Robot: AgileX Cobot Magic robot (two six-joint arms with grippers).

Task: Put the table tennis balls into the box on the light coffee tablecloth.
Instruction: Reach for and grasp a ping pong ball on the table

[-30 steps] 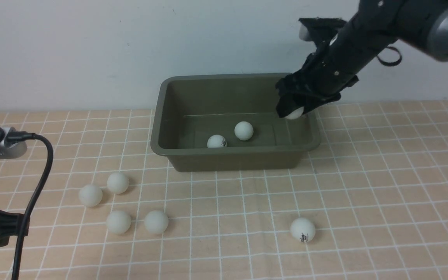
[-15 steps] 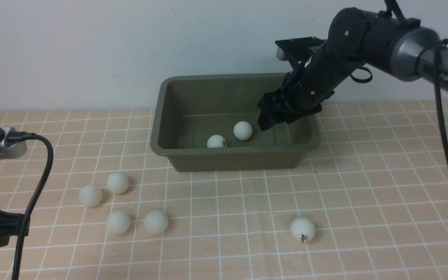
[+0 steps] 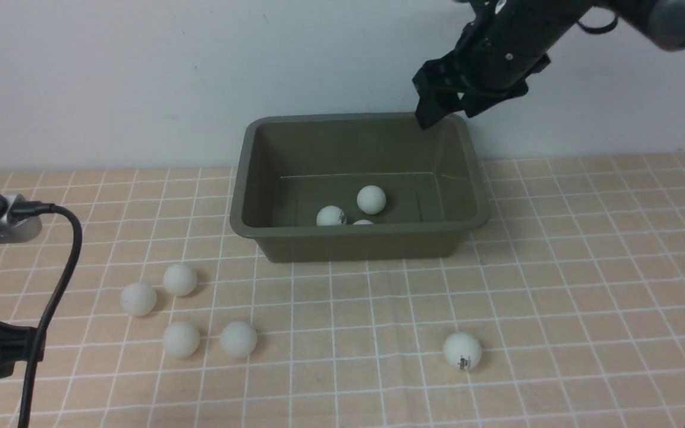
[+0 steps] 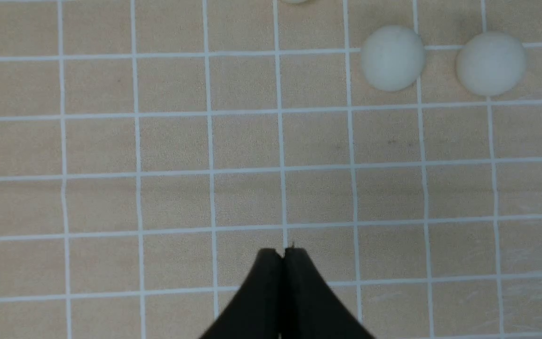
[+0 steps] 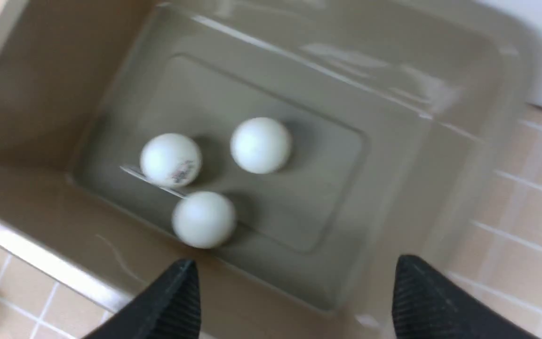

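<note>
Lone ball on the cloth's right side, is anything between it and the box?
Nothing visible. The lone ball sits on bare tablecloth, with only open cloth between it and the box. The box has no lid; only its near wall needs clearing from above.

Plain white wall (image 3: 140,71) behind — a black cable (image 3: 64,276) droops at left.

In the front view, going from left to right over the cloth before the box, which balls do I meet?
The far-left ball → the cluster's two middle balls, one behind the other → the cluster's right-hand ball → the marked ball.
</note>
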